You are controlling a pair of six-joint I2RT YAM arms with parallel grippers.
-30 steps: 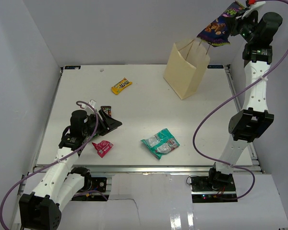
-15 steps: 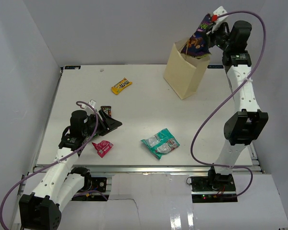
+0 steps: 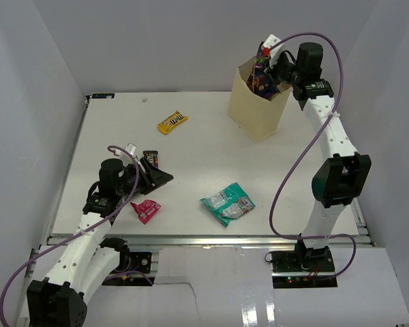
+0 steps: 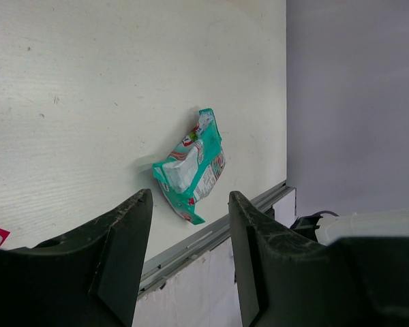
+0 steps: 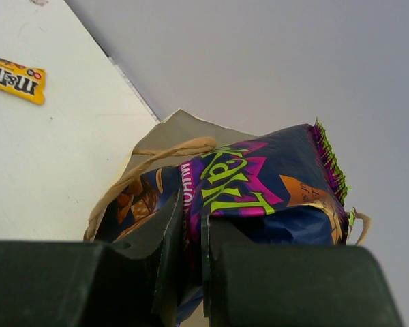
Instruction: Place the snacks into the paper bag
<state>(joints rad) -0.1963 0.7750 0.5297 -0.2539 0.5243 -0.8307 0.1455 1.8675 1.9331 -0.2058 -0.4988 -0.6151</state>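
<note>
1. R end effector [image 3: 271,66] is clamped on the big purple chip bag [image 3: 261,80] at the mouth of the paper bag [image 3: 253,114], far right on the tabletop [image 3: 204,153]. The chip bag's lower part is inside and its top sticks out above the rim.
2. L end effector [image 3: 162,176] has its fingers spread w/ nothing in them. It hovers well above the tabletop, near the red wrapper [image 3: 146,210] and brown pack [image 3: 150,157].
3. Not yet bagged: teal-white pouch [image 3: 228,204], yellow pack [image 3: 172,122], red wrapper, brown pack.
4. Risk: in the right wrist view the string handle [image 5: 157,153] lies right against the chip bag. It could snag on the handle or rim on the way down.
5. Risk: nothing braces the paper bag, so a sideways push from the R arm would prob tip or slide it.
6. Risk: letting go too soon could leave the chip bag perched on the rim, then flopping out.
7. Vs 1 s ago: chip bag was held high, above and right of the paper bag. Half a sec ago it was over the mouth; now it's lowered in.
8. Paper bag looks nudged slightly left, can't be sure. L arm and loose snacks unchanged.
</note>
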